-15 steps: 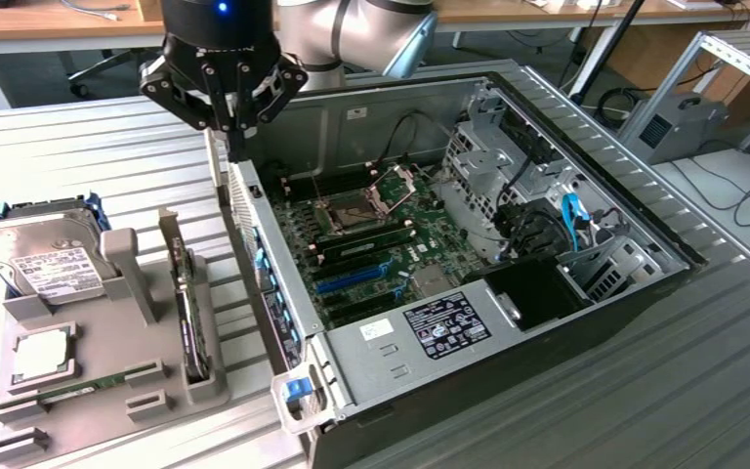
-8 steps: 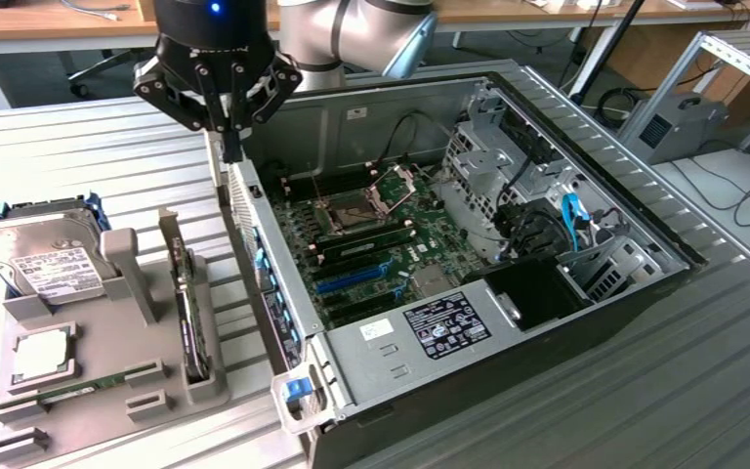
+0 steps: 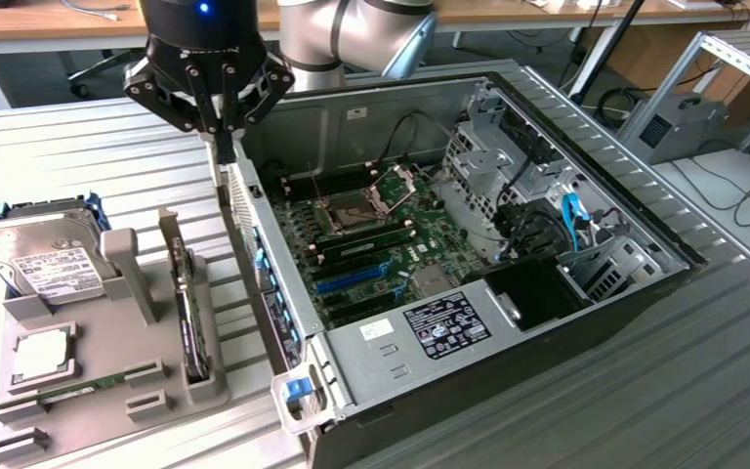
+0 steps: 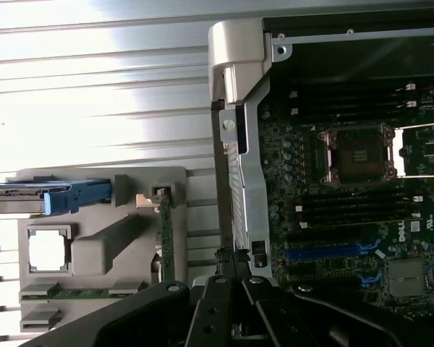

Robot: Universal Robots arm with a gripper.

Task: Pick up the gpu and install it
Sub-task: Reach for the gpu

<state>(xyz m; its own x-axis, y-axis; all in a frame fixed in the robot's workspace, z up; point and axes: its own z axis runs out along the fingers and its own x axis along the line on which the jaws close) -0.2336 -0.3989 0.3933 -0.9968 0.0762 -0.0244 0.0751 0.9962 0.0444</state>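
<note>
Viewing from the exterior camera: the open computer and the parts holder, side by side.
Gripper [image 3: 226,147]: fingers pressed together with nothing between them; the tip hangs just above the far end of the case wall [image 3: 247,244].
Gpu [image 3: 192,327]: stands on its long edge in a slot of the grey holder [image 3: 102,420], to the exterior view's left of the case and apart from the gripper.
Handling (judgement): probably a light, stiff, thin card. The bare board and fan look fragile, so the free upper edge seems the safest place to pinch.
Neighbours: the hard drive [image 3: 36,262] sits at the holder's far end; the processor chip [image 3: 39,357] and RAM stick [image 3: 82,389] lie nearer the camera.
In the way: grey posts of the holder stand close beside the card, and the case wall rises between the holder and the motherboard [image 3: 389,230].

Wrist view
Gripper [image 4: 230,262]: closed and empty, over the case wall [image 4: 239,181].
Gpu [image 4: 166,242]: seen edge-on as a thin green strip in the grey holder [image 4: 130,181], just beside the case.
Around it: the hard drive [image 4: 58,196] with blue rails, the processor chip [image 4: 47,251] and the RAM stick [image 4: 79,293].
Motherboard [image 4: 347,217]: the blue slots [image 4: 325,253] look unoccupied.
</note>
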